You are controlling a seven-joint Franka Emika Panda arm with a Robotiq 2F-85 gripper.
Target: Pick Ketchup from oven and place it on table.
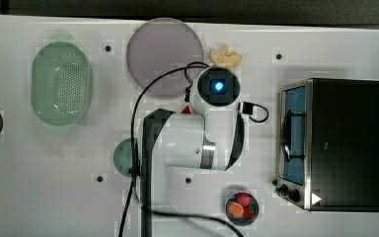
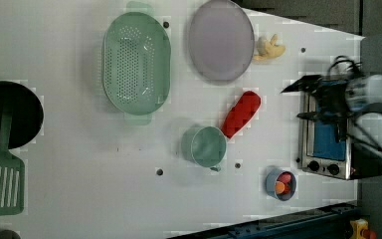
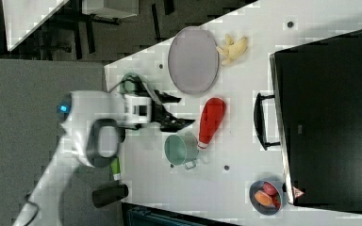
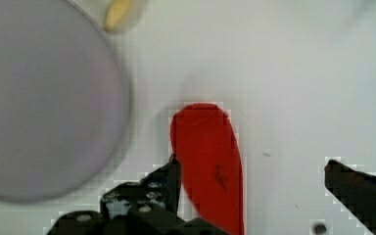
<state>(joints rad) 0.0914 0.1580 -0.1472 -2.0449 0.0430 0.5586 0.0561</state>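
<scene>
White flat table (image 2: 79,189) bears slim, seemingly ribbed red Ketchup (image 2: 240,114).

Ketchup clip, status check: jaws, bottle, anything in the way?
Gripper jaws wide open, holding nothing. Ketchup lying flat on the table, between purple plate and green cup. Oven door shut. Nothing obstructing.

You could not see most of the Ketchup (image 1: 186,109) in the top view: the arm covered all but a red sliver. In the wrist view its lower end (image 4: 210,161) ran off the frame, and the purple plate (image 4: 39,98) was cut at the edge. The spatula (image 2: 0,174) in the left view was cropped at the left view's left. What filled the small bowl (image 3: 265,197) was too small to identify.
</scene>
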